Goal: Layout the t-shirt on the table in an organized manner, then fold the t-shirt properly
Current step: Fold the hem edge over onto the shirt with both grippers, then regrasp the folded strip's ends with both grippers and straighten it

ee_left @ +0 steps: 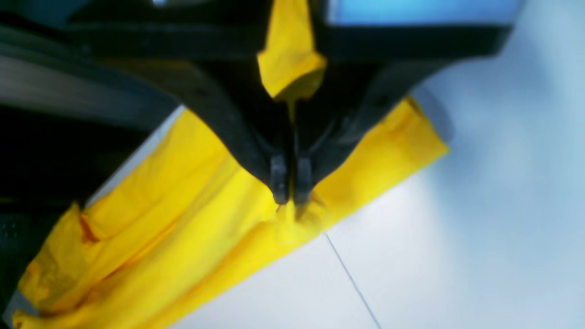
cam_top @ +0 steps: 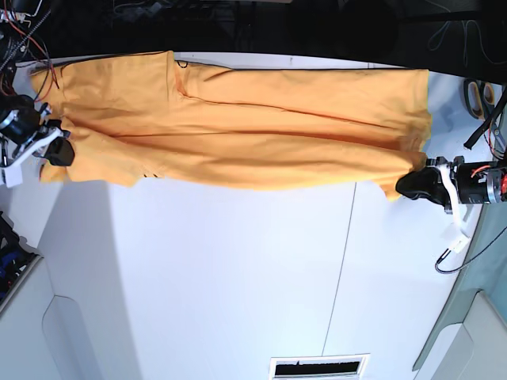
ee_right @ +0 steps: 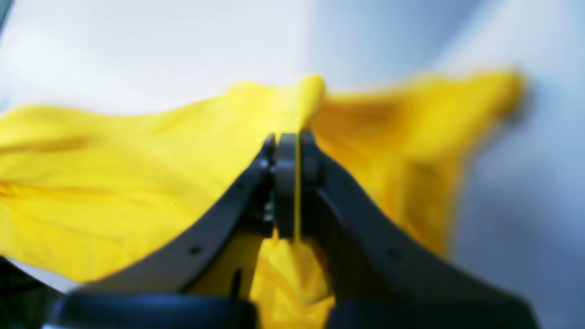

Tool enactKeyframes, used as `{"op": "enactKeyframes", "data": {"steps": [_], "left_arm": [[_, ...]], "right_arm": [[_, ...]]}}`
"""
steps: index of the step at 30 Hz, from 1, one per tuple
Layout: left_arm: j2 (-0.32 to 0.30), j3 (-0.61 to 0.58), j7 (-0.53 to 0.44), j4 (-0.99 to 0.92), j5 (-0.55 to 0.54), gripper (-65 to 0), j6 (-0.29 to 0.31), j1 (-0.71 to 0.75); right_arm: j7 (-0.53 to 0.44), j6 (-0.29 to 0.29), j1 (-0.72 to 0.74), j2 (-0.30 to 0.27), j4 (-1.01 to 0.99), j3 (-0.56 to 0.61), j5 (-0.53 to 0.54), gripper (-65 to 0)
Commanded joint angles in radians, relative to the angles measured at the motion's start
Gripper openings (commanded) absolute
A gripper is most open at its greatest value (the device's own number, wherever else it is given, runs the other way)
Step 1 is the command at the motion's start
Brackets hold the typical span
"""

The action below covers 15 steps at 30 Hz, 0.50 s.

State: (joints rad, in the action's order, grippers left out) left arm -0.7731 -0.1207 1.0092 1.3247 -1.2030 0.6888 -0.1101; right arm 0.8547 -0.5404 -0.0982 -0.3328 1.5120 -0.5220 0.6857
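**Both pincers clamped on the t-shirt, ready to spread it**

Now the t-shirt [cam_top: 238, 131] lies stretched along the far edge of the tabletop [cam_top: 238, 269], bunched into long folds rather than flat. The left pincer [ee_left: 290, 194] is closed tight on a pinch of yellow cloth at one end, and the right pincer [ee_right: 292, 183] is likewise clamped on fabric at the other end (a thin sliver of cloth shows between its jaws). This looks like the laying-out step, with folding not yet begun. The next move probably calls for both arms to let go of the cloth, so the gathered folds open out flat.
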Motion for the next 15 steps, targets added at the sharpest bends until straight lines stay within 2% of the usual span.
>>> {"op": "enactKeyframes", "data": {"steps": [1,5,11,12,13,15], "left_arm": [[-0.032,0.009,-0.008,0.034,-0.029,-65.0,0.009,0.000],[-0.055,0.009,0.000,0.068,-0.034,-65.0,0.009,0.077],[-0.033,0.009,-0.018,0.068,0.031,-64.7,0.009,0.164],[-0.023,0.009,-0.020,0.068,0.042,-59.4,0.009,0.174],[-0.014,0.009,-0.030,0.068,0.064,-54.2,0.009,0.183],[0.005,0.009,-0.049,0.068,0.106,-46.9,0.009,0.195]], "right_arm": [[-0.014,-0.008,-0.008,-0.019,0.032,-0.024,0.032,-65.0],[-0.017,-0.026,-0.087,-0.019,0.049,-0.080,0.064,-65.0],[-0.018,-0.025,-0.118,-0.010,0.039,-0.080,0.055,-65.0],[-0.021,-0.025,-0.119,-0.010,0.039,-0.080,0.055,-65.0],[-0.020,-0.025,-0.119,-0.010,0.039,-0.080,0.055,-61.1],[-0.021,-0.024,-0.118,-0.010,0.039,-0.080,0.056,-45.0]]}}
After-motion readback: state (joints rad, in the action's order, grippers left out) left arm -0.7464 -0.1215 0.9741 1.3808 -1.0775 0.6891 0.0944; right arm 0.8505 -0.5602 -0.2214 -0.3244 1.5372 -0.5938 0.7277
